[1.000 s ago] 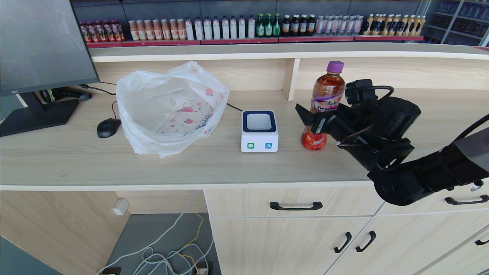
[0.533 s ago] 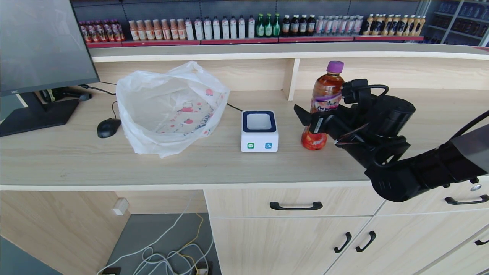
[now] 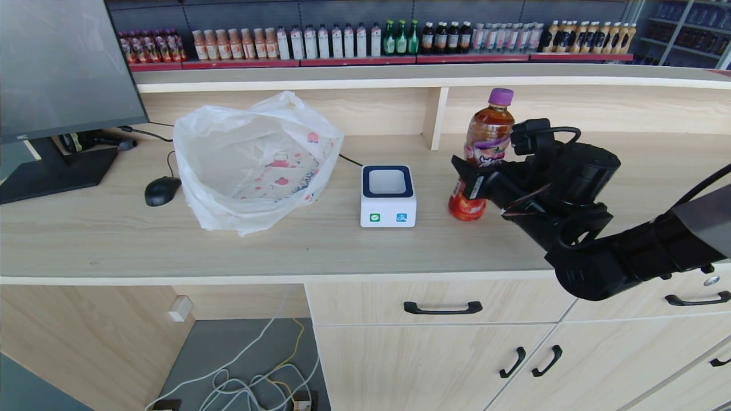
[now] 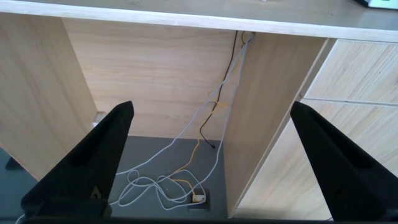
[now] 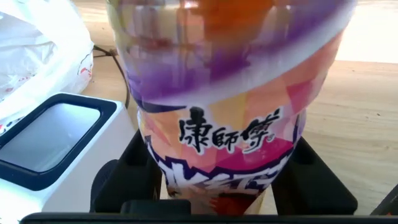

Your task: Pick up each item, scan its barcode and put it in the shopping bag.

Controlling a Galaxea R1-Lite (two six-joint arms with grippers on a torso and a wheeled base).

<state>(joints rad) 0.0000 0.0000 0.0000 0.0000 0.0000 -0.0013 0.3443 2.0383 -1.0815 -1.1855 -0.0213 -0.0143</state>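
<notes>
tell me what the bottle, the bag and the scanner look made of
Bottle: clear glossy plastic, likely; the amber drink shows through. Shopping bag: thin translucent plastic film, crinkled. Scanner: hard white plastic shell, seemingly matte, with a glassy top window.

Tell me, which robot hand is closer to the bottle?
Right. The right hand is clamped around the bottle below its middle. The left hand is open, at about counter height, far from it.
</notes>
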